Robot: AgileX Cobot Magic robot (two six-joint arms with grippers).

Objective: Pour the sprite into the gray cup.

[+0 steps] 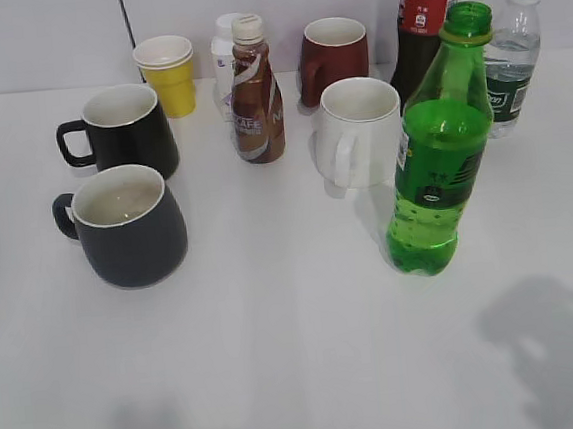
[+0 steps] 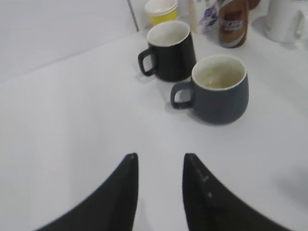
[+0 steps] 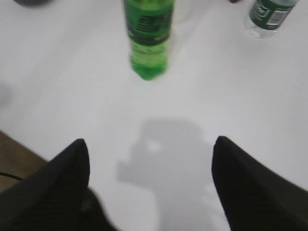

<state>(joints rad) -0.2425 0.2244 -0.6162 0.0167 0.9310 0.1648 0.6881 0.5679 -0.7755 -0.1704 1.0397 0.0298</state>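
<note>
While both tools (image 2: pixel 159 166) (image 3: pixel 150 151) gape empty, shadows mottle the white table (image 1: pixel 300 374) under a pale wall (image 1: pixel 40 40).

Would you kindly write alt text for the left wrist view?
Two black fingertips of the open left claw hang over a white table, holding nothing. Beyond stand a dark gray rounded mug with an off-white inside and a glossier black mug, both upright, handles pointing left.

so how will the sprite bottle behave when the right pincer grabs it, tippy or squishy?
Probably tippy: the sprite bottle is tall and narrow. With no cap visible, a hard squeeze on the thin green plastic could push soda out. It looks mostly empty, so likely light for its size. The right pincer is open wide, short of it.
</note>
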